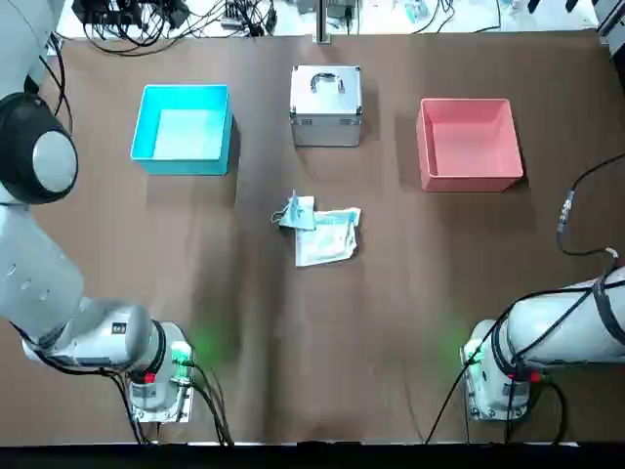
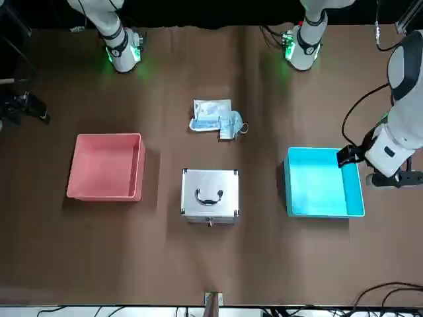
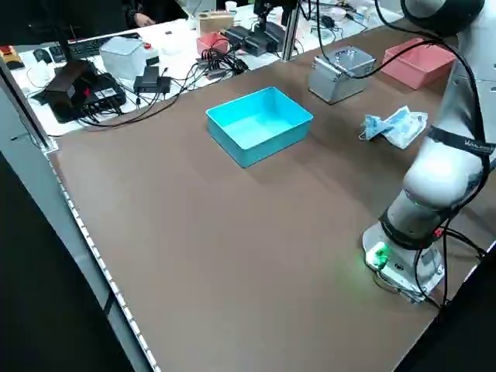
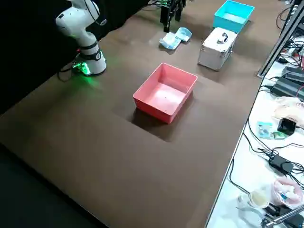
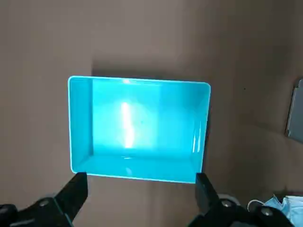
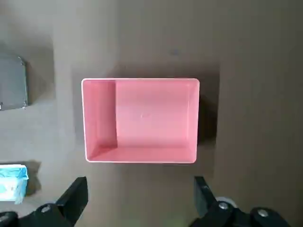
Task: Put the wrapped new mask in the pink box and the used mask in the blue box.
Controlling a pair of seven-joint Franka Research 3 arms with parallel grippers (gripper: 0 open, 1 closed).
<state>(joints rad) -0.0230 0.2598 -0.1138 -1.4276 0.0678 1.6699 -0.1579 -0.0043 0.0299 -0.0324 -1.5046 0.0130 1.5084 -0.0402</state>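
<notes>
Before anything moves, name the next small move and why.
Probably lower the right gripper, open and empty, toward the wrapped new mask: the packet lies right of the used mask, which overlaps it, and on the side of the pink box.

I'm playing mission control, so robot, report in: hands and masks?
Both hands, left and right, open, empty. Used mask overlapping wrapped mask mid-table, both unboxed. Case stands between boxes, maybe in the way.

- Looks like a robotics lab.
- Two robot arms (image 1: 59,264) mounted at brown table (image 1: 391,322).
- Metal posts (image 3: 291,31) at table's edge.
- Desk (image 4: 247,175) behind, strewn with black cables (image 3: 182,85), keyboard (image 3: 89,48), monitor (image 3: 70,15).
</notes>
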